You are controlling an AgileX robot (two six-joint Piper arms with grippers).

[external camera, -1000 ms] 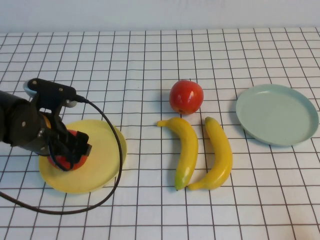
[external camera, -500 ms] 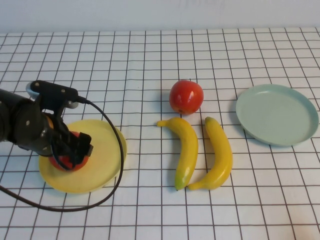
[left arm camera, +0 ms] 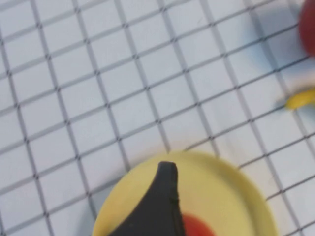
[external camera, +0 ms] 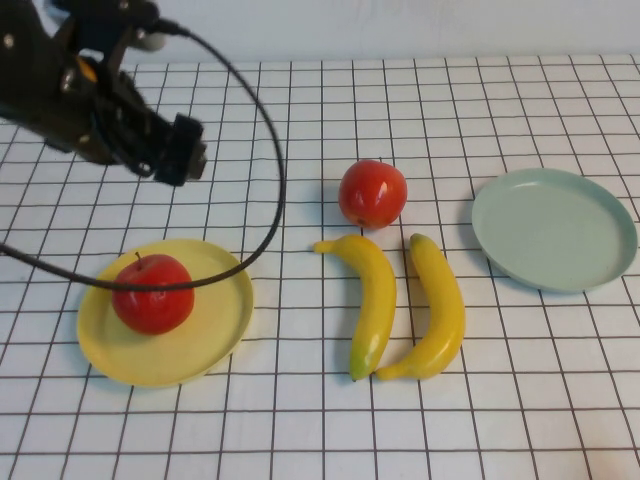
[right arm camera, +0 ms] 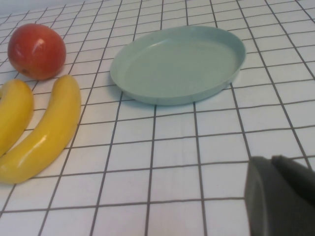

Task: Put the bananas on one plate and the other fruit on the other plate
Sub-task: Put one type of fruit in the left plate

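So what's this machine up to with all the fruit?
It is sorting fruit onto two plates. One apple already sits on the yellow plate. The left gripper hangs above the table behind that plate, fingers open and empty. The second apple and both bananas lie on the table mid-scene, and the blue-green plate holds nothing yet. The right gripper is shut and sits low over the table near the blue-green plate.

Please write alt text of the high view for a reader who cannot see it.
A shiny red apple sits on a round pale yellow plate; the left gripper hangs above, empty. Another red apple and two yellow bananas lie mid-table beside an empty blue-green plate.
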